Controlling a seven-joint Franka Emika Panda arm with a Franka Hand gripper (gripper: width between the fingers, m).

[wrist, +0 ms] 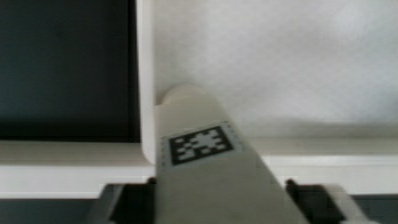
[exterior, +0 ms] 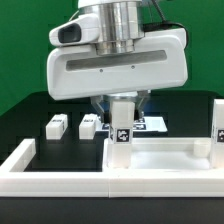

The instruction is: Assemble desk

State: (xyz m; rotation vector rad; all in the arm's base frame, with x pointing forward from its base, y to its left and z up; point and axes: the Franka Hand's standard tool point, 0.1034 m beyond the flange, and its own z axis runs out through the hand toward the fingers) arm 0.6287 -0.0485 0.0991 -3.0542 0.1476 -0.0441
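White gripper [exterior: 120, 108], silver wrist cylinder [exterior: 117, 20].
Below the cylinder, a wide rounded white housing [exterior: 118, 65] with 1 dark slot; beside the cylinder, a white arm part with black panel.

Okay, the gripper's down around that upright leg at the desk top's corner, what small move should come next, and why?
Probably close the gripper firmly on the leg. Its fingers flank the leg, which stands upright at the corner of the top, but a firm pinch isn't clear, and a sure grip should come before turning it.
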